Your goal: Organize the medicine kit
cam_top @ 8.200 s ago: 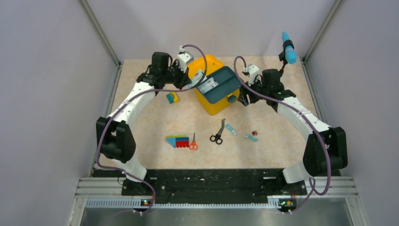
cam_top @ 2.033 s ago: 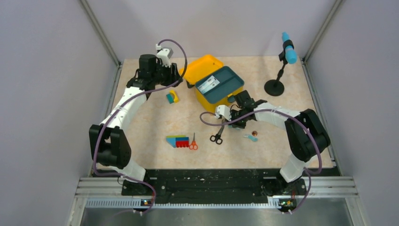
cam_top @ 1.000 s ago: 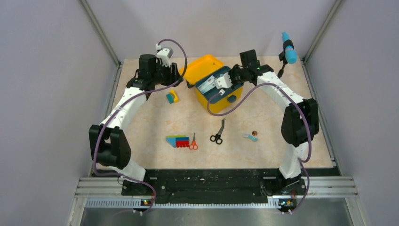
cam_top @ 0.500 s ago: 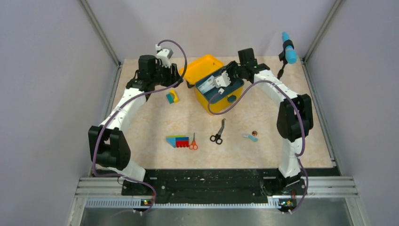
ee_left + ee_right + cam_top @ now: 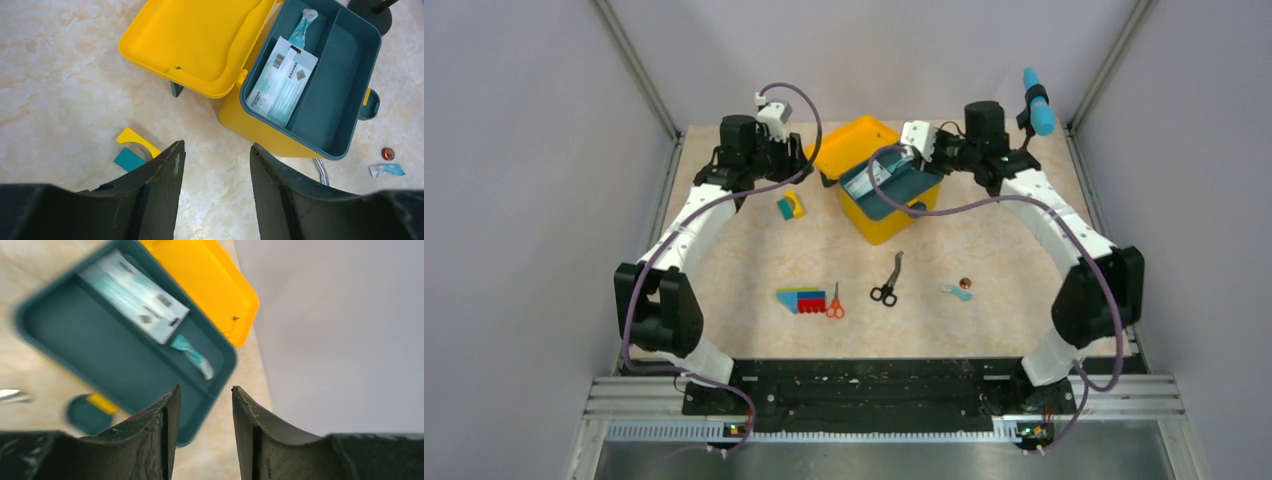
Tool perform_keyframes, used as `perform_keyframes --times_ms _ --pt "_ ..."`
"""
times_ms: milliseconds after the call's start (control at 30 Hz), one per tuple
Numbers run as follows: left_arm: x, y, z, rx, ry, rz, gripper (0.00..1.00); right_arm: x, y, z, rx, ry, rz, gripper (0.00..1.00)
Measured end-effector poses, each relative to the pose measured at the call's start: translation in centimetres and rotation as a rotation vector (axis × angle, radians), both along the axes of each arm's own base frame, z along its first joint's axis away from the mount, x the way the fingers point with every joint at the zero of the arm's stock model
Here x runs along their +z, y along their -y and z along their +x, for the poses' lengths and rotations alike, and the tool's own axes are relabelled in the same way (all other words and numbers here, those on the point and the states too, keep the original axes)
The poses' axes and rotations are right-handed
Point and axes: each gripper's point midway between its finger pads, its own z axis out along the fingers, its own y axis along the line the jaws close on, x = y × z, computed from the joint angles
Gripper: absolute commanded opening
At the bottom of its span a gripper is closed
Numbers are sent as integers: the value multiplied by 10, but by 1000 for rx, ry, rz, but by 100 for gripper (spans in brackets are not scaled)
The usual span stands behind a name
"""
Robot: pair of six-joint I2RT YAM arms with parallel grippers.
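The medicine kit (image 5: 879, 222) is a yellow box standing at the back middle of the table, its lid (image 5: 200, 45) swung open to the left. On top of it rests a dark teal tray (image 5: 902, 182) holding a white packet (image 5: 282, 82) and a teal sachet (image 5: 302, 22). My right gripper (image 5: 912, 158) hovers over the tray's far right end, open, with nothing between its fingers (image 5: 170, 405). My left gripper (image 5: 796, 165) hangs left of the lid, open and empty, above bare table.
A yellow-and-teal block (image 5: 790, 207) lies left of the kit. Nearer the front lie black scissors (image 5: 887, 282), orange scissors (image 5: 834, 302), a multicoloured block (image 5: 801, 300), a small sachet (image 5: 952, 291) and a copper disc (image 5: 965, 284). A teal-topped stand (image 5: 1036, 100) rises at the back right.
My right gripper partly closed above the tray and drew back toward the far right. The teal sachet lies in the tray. The left arm moved a little to the left and its gripper opened.
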Motion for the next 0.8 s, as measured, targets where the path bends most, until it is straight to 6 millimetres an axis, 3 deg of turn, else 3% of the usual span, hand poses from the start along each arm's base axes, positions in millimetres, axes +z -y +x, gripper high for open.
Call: perform_keyframes --times_ms 100,167,267,367,533,700,800 --pt "-4 0 6 5 -7 5 56 17 6 -47 -59 -102 150 46" --pt "-6 0 9 7 -13 6 56 13 11 -82 -73 -178 207 47" --pt "-10 1 12 8 -21 7 56 -15 21 -125 -83 -302 205 40" --pt "-11 1 12 9 -28 5 56 -64 31 -156 -138 -500 163 33" --pt "-8 2 13 10 -22 2 56 -126 47 -178 -243 -706 69 29" --pt "-8 1 13 11 -24 3 57 -174 63 -195 -288 -827 -50 28" --pt "-9 1 12 11 -28 4 57 -186 67 -198 -290 -852 -87 29"
